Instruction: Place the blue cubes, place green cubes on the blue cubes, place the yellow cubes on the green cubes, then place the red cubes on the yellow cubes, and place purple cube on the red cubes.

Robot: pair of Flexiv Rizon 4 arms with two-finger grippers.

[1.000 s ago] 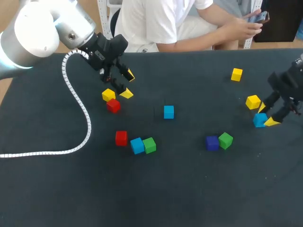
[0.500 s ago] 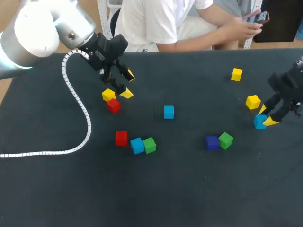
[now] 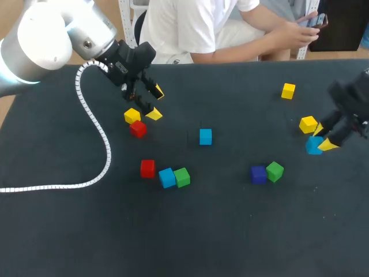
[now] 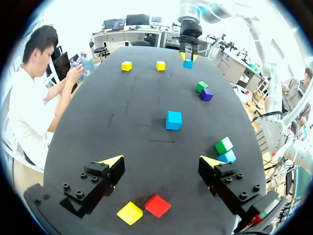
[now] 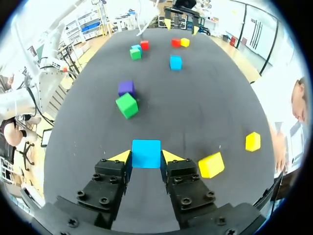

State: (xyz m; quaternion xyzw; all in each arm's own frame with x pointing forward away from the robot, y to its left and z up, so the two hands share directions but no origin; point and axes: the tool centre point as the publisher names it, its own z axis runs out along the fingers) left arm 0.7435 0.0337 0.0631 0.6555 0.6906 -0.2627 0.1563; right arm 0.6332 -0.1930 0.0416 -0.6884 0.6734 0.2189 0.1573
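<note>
1. Gripped blue cube (image 3: 313, 145) (image 5: 146, 153): is sitting between the fingers of the right gripper (image 3: 323, 139) (image 5: 146, 157), near the right edge of the table (image 3: 230, 231). It is clear of the table.
2. Right gripper: is pinching the gripped blue cube, both yellow tips pressing on opposite sides and standing only the cube's width apart.
3. Right yellow cube (image 3: 308, 124) (image 5: 211, 164): is lying just beside the gripped blue cube, toward the far edge.
4. Far yellow cube (image 3: 288, 90) (image 5: 253, 141): is lying alone nearer the far edge.
5. Purple cube (image 3: 258, 174) and right green cube (image 3: 275, 171): are sitting side by side, touching, right of the table's centre.
6. Centre blue cube (image 3: 205, 137) (image 4: 173, 120): is standing alone mid-table.
7. Left blue cube (image 3: 167, 178) and left green cube (image 3: 182, 177): are touching, with the near red cube (image 3: 147, 168) just beside them on the left-edge side.
8. Left yellow cube (image 3: 132, 115) (image 4: 130, 213) and far red cube (image 3: 138, 128) (image 4: 157, 205): are touching, toward the far left corner.
9. Left gripper (image 3: 154, 103) (image 4: 161, 161): is hanging wide open and holding nothing, above and just beside that pair.
10. White cable (image 3: 98, 133): is trailing from the left arm across the table to the left edge.
</note>
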